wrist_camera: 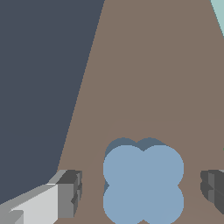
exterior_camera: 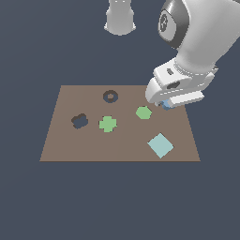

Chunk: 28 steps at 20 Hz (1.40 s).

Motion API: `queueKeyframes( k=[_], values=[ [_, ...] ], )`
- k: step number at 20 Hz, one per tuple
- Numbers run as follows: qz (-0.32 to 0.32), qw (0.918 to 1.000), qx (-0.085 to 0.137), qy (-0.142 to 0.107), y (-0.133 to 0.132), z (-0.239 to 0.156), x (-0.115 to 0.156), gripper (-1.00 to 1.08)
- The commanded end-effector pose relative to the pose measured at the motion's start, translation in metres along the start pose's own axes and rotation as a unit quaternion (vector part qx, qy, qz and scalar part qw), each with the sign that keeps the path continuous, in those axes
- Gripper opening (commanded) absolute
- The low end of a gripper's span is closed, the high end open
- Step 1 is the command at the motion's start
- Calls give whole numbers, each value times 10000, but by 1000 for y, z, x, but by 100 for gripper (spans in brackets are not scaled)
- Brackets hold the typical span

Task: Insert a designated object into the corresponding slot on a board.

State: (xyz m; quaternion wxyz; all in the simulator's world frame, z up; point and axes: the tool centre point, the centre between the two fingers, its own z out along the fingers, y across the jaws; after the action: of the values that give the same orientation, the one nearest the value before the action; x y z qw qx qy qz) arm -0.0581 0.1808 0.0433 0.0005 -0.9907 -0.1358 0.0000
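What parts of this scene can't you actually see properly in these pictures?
- Blue block: in the exterior view the gripper covers nearly all of it.
- Right fingertip: cut off by the wrist view's edge.
- Lobed slot: absent from the wrist view.
- Pale-teal square: only a corner shows in the wrist view.

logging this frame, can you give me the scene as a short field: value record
hand: open, fingers either side of the blue block, not touching
blue block: flat on the board, near its edge on the exterior view's right
slot: empty, toward the exterior view's left
board: also holds green hexagon, green cross, teal square, ring hole
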Motion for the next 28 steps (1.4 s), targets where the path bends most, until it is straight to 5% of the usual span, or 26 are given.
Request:
queueKeyframes(
  k=[1,5,6,20,28],
  values=[
    [-1,10000,-4,-3,0,8,0,100],
    [-2,10000,-6,0,0,13,0,100],
    [-2,10000,-6,0,0,13,0,-100],
    [51,10000,-7,-2,2,13,1,-100],
    [733,9973,-6,-2,33,11,20,-100]
  ],
)
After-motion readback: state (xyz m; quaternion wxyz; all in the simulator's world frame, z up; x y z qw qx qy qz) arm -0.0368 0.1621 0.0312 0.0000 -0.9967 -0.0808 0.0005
